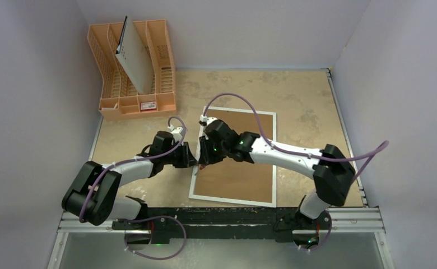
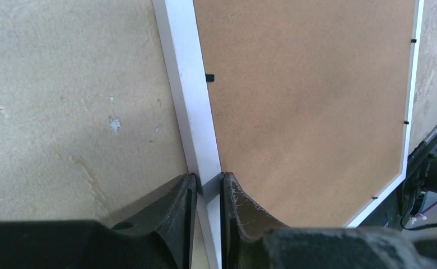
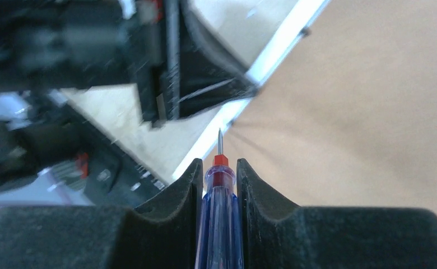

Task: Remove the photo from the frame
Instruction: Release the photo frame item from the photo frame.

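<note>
Tan tbl [image 1: 300, 95], grey walls [image 1: 31, 67], frame [image 1: 244, 182] face-down

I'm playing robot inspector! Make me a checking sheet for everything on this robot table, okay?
Surface: tan mottled tabletop, a few pale marks.
Job's things: frame lies face down, brown back up, small black tabs along its edge; photo not seen.
Clutter: orange rack at the far left corner, a grey-white holed board leaning in it.
Grippers: left gripper shut on the frame's white left border; right gripper shut on a blue-handled screwdriver, tip near that border.
Cables: purple cables loop along both arms.
Surroundings: pale walls; metal rail at the near edge.
</note>
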You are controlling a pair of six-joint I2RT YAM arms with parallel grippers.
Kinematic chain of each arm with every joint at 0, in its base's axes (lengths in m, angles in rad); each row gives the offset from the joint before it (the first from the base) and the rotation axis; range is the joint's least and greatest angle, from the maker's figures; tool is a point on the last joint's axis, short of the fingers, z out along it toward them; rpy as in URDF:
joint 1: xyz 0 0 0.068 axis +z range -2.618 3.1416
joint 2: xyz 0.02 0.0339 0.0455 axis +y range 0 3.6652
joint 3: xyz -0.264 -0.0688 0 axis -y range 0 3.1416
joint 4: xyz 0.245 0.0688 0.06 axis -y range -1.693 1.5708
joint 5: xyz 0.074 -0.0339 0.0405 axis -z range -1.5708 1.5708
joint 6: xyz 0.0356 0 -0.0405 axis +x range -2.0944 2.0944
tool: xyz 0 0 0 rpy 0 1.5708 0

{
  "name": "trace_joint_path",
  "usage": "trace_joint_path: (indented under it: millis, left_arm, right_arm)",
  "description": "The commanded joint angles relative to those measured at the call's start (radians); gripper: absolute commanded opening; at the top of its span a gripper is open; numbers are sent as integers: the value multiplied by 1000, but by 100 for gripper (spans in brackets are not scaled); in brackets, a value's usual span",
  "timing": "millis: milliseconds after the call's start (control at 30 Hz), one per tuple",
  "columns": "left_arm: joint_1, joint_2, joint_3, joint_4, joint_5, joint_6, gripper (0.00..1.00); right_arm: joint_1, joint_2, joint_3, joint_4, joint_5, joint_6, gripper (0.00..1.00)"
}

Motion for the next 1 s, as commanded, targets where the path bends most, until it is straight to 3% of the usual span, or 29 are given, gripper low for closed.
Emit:
trace_joint_path:
  millis: [0, 333, 700, 967]
  left_arm:
    - [-25, 1, -8, -38, 50, -13, 0]
    - [-26, -17, -16, -45, 38, -21, 0]
    - [-25, -29, -10, -61, 32, -18, 0]
    - [-25, -35, -5, -77, 23, -14, 0]
  right_arm:
    - [30, -151, -166, 327, -64, 108, 0]
    - [29, -250, -394, 456, -29, 188, 0]
    - [-17, -333, -545, 549, 26, 231, 0]
    - [-54, -348, -589, 528, 26, 284, 0]
